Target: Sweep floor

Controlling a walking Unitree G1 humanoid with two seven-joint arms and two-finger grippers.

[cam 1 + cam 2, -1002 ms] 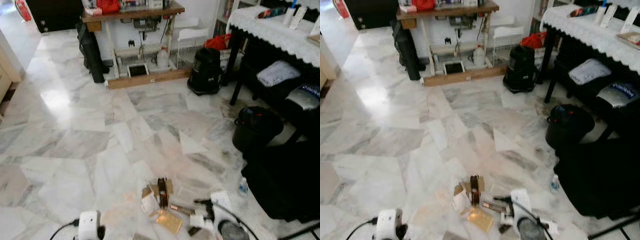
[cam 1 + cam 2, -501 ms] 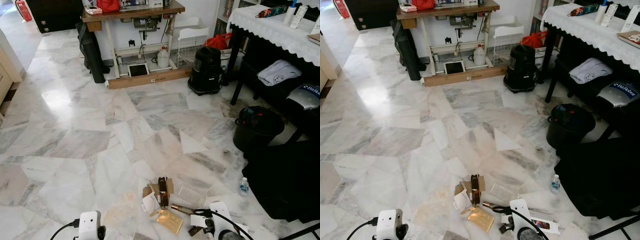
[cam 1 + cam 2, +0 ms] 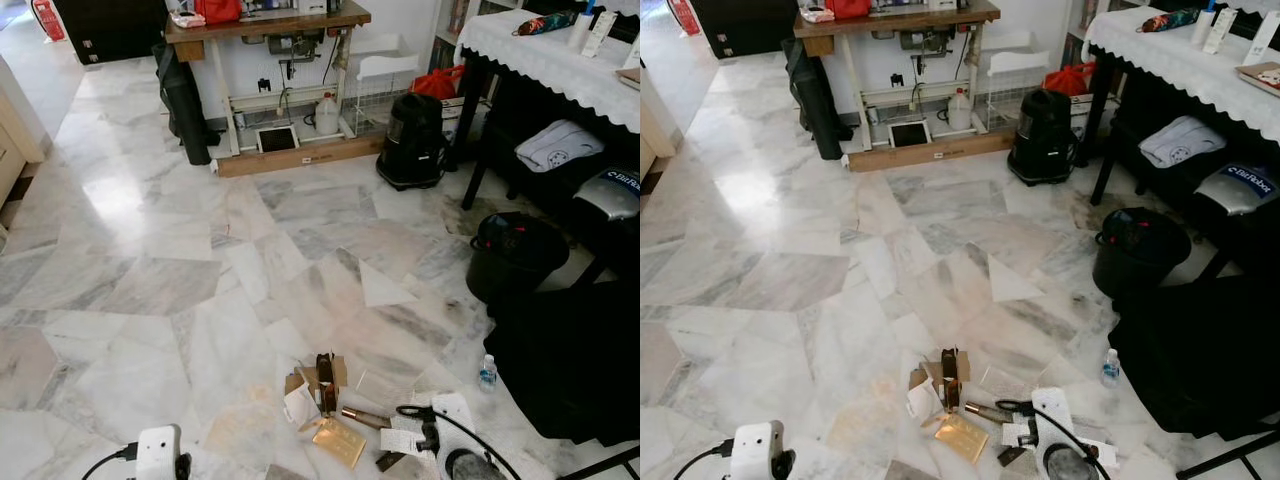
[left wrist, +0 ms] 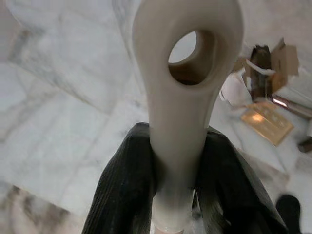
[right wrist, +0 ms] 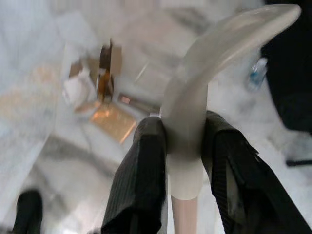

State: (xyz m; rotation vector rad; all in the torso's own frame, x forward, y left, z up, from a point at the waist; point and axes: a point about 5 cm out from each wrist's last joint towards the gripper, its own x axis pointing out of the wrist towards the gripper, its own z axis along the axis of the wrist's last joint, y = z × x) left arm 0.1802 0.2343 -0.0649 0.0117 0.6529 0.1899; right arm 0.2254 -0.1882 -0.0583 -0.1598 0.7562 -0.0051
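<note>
Two black ribbed fingers (image 4: 127, 185) of the left gripper (image 4: 175, 180) are clamped on a pale, cream-coloured handle with a hanging hole (image 4: 181, 83) at its end, seen in the left wrist view. The right gripper (image 5: 184, 161) likewise has its two black fingers (image 5: 141, 175) pressed against either side of a second pale handle (image 5: 195, 112), this one curving off to one side at its tip. Each looks like the top of a sweeping tool, perhaps a broom and a dustpan, but the working ends are out of sight, so which is which cannot be told. From the head camera, looking forward and down, the two white wrists sit at the lower edge: the left arm (image 3: 158, 455) low on the left, the right arm (image 3: 452, 420) low on the right, beside the rubbish. That rubbish, a small litter pile (image 3: 322, 395) of torn cardboard, white paper scraps, a gold foil piece and a thin metallic tube, lies on the white and grey marble floor (image 3: 200, 260) just ahead of the robot, between the two arms and nearer the right one. A small plastic bottle (image 3: 487, 372) stands further right, near a black draped shape. Beyond are a black bin (image 3: 514, 255), a black vacuum cleaner (image 3: 413, 140) and a wooden sewing table (image 3: 265, 30) against the far wall. The step in hand appears to be lining up on the litter, tools already gripped. Next, the brush end probably needs lowering beyond the pile and drawing toward the pan, gently, so light paper does not scatter.
</note>
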